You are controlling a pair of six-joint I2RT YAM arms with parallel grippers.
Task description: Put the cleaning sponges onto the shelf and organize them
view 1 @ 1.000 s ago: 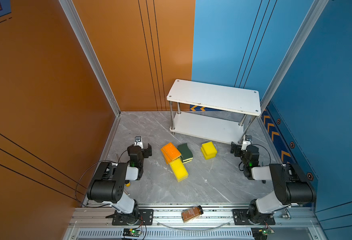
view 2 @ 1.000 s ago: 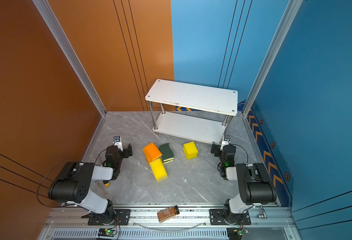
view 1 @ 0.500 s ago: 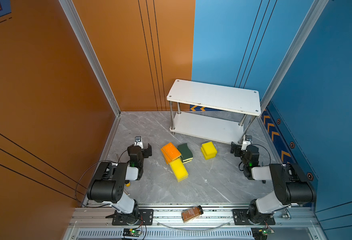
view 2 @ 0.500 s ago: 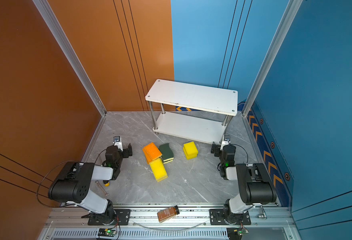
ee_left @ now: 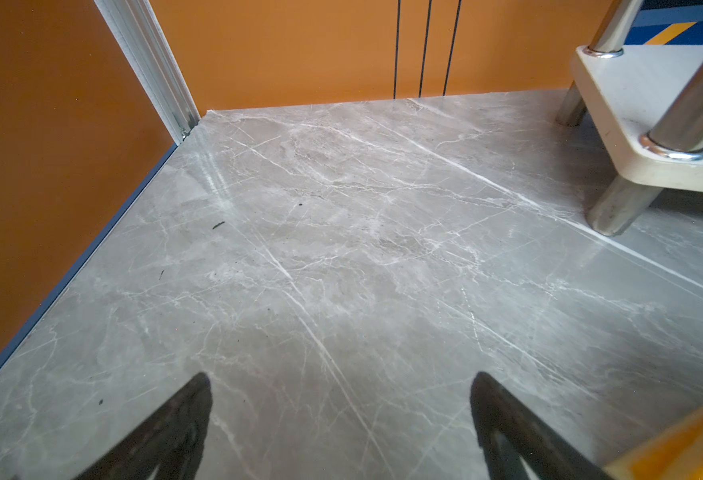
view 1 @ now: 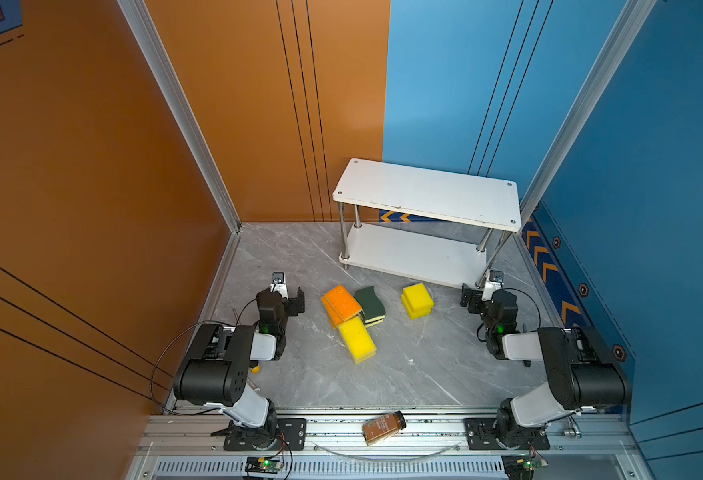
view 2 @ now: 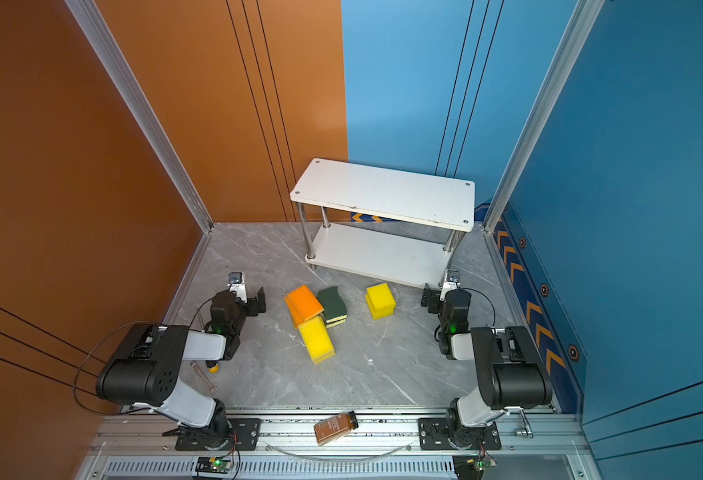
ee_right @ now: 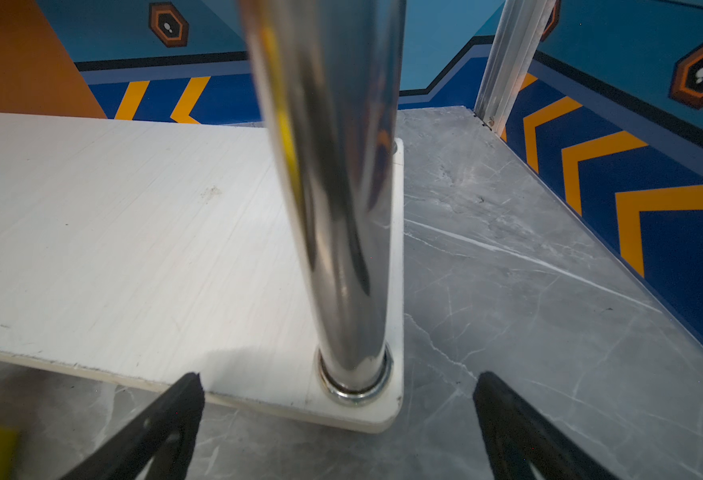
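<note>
Flanking the sponges on the marble worktop [view 1: 416, 374], the left pincer [view 1: 289, 298] and the right pincer [view 1: 477, 296] both stand released, grasping nothing. All the cleaning sponges lie on the worktop between them, short of the shelf [view 1: 428, 193], whose two white boards are bare.

The orange-topped pile [view 1: 342, 301] lies just beside the left pincer, toward the middle. Its long axis runs roughly from the shelf to the front rail [view 1: 432, 430], somewhat skewed. That arm looks the nearer one for it. The square yellow stack [view 1: 417, 300] lies near the right pincer, which faces the shelf's front right post [ee_right: 341, 208].

Counted, there are four piles: one orange-topped, one green-topped pile [view 1: 369, 302] and two all-yellow, the second being the long yellow pile [view 1: 356, 341]. How many sponges each pile holds cannot be told surely. There is one shelf, and one brown bottle [view 1: 384, 427] on the front rail.
</note>
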